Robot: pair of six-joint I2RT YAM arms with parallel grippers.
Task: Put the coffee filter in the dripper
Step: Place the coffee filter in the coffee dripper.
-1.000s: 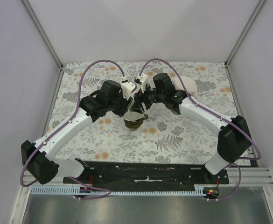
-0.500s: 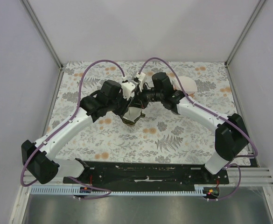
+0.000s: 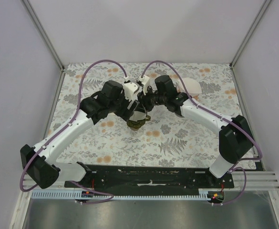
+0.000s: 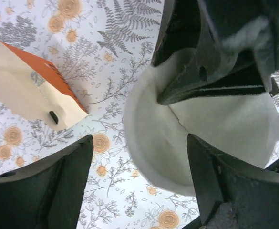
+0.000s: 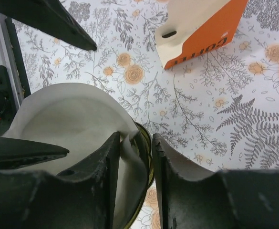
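Orange packet (image 5: 211, 33), perhaps lettered "COFF", near paper filter (image 5: 67, 114).

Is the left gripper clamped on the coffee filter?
No, the left gripper stands wide open, pinching nothing of the coffee filter.
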